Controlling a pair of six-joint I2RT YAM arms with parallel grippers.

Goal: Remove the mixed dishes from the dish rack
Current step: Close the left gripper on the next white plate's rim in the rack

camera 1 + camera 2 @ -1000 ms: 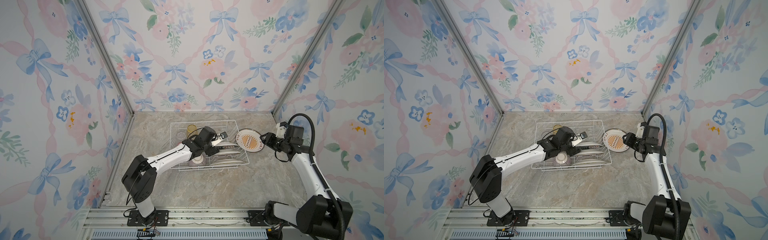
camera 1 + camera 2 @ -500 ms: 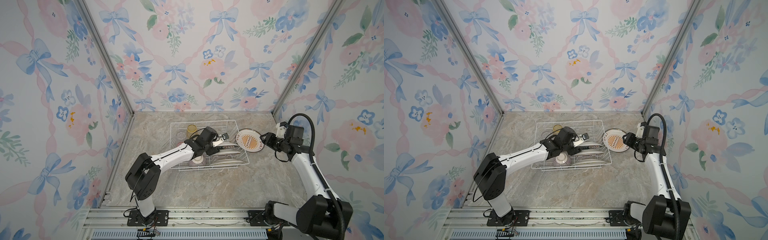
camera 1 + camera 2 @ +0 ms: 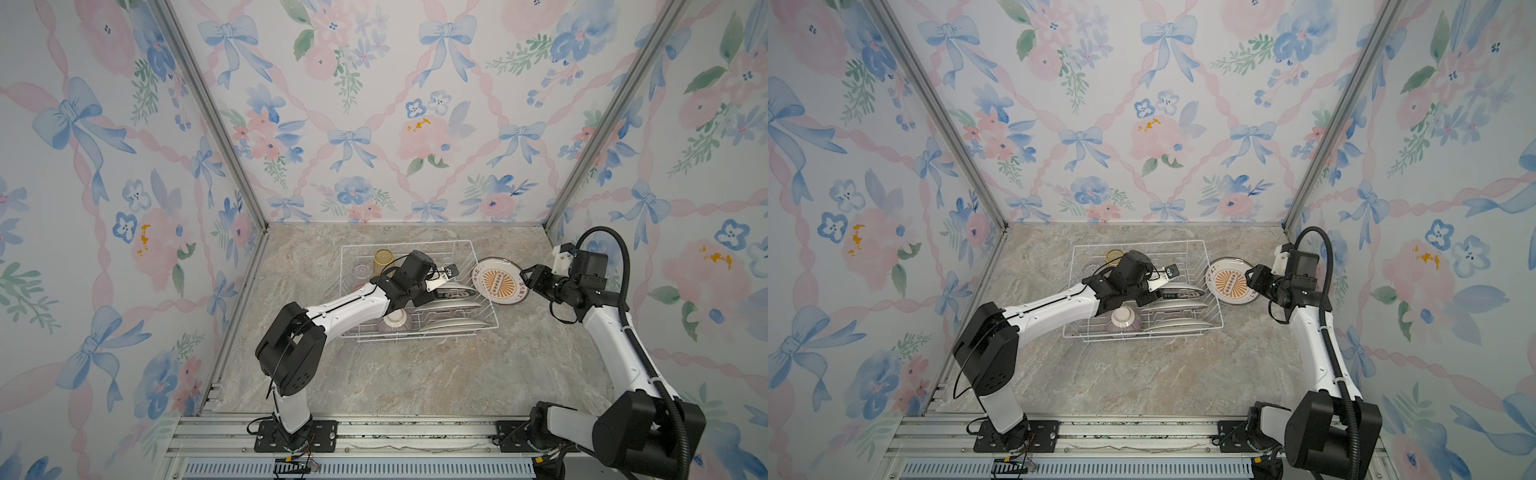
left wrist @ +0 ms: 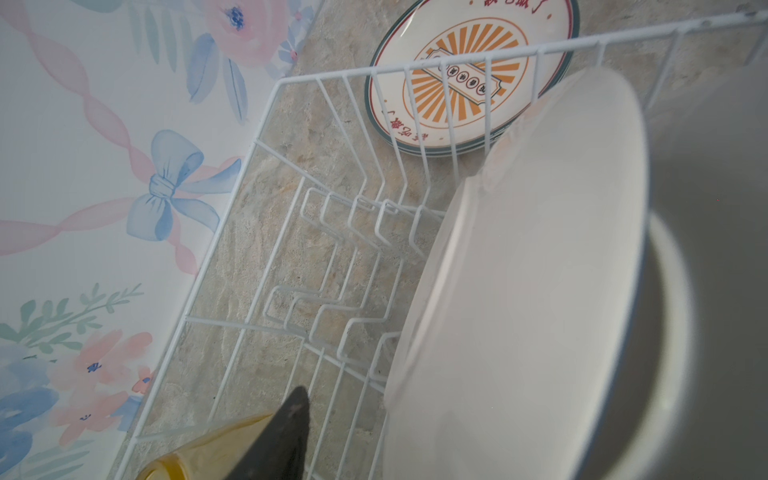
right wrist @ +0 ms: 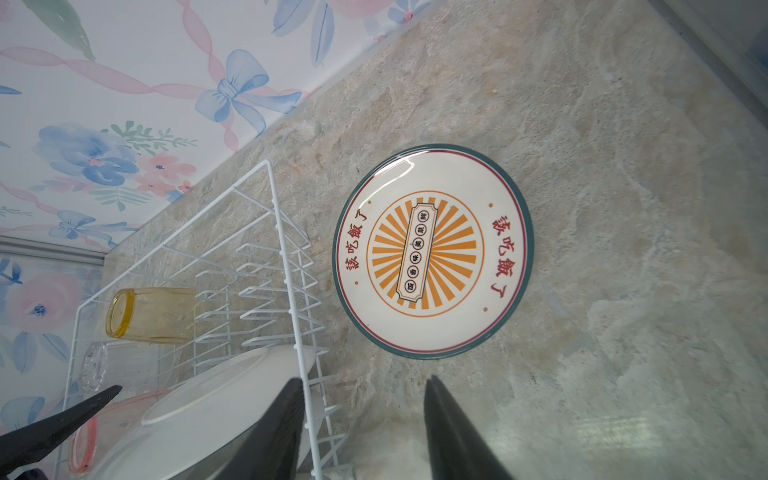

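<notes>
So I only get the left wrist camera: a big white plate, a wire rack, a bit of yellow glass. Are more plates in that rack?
Observer: Yes. In both top views three plates stand on edge in the dish rack.
Operator: What is the other arm doing?
Observer: The right gripper hangs open and empty beside the printed plate, which lies flat on the table.
Operator: Anything else in the rack?
Observer: A small striped bowl sits foot up, left of the plates in both top views.
</notes>
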